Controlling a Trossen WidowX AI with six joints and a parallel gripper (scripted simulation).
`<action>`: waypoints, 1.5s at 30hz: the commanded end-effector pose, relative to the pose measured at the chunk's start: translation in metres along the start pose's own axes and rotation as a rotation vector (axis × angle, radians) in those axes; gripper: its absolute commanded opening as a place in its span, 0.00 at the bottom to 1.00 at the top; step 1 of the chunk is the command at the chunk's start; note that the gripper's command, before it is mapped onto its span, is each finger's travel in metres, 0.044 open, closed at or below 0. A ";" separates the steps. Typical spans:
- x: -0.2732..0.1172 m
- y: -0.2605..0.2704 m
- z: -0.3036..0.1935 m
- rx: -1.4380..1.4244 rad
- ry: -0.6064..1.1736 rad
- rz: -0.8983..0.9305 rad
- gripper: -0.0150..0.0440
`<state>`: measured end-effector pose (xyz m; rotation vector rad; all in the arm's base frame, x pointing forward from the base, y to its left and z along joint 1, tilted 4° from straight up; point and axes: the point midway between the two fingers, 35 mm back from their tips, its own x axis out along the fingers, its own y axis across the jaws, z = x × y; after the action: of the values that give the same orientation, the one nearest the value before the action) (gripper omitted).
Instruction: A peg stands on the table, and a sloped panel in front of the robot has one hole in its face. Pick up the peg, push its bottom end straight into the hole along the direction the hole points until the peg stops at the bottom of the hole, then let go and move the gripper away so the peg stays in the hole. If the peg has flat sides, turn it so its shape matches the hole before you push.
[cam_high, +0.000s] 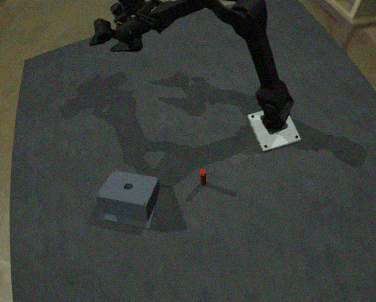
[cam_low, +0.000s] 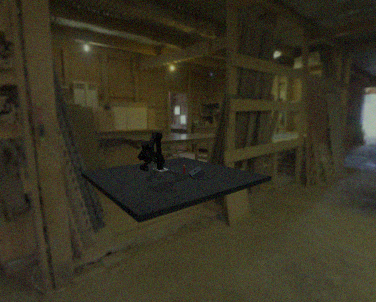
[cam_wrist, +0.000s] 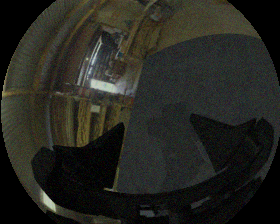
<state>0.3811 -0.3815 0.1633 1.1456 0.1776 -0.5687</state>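
A small red peg stands upright on the table. The grey block with the sloped panel is left of the peg in the top view, and one dark round hole shows in its upper face. My gripper is open and empty, raised above the table toward the upper left in the top view, well away from the peg and the block. The wrist view shows bare table and the room between the fingers, with neither peg nor block. The shape of the peg's cross-section is too small to tell.
The arm's white base plate is fixed on the dark table behind and right of the peg in the top view. The arm casts wide shadows over the table. Wooden shelving and posts stand beyond the table.
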 end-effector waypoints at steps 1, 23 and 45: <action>0.004 0.008 -0.022 0.011 0.046 -0.024 1.00; 0.000 0.056 -0.152 -0.011 0.311 -0.149 1.00; -0.049 0.083 -0.271 -0.110 0.555 -0.294 1.00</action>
<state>0.4286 -0.1133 0.1404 1.1634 0.8130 -0.4746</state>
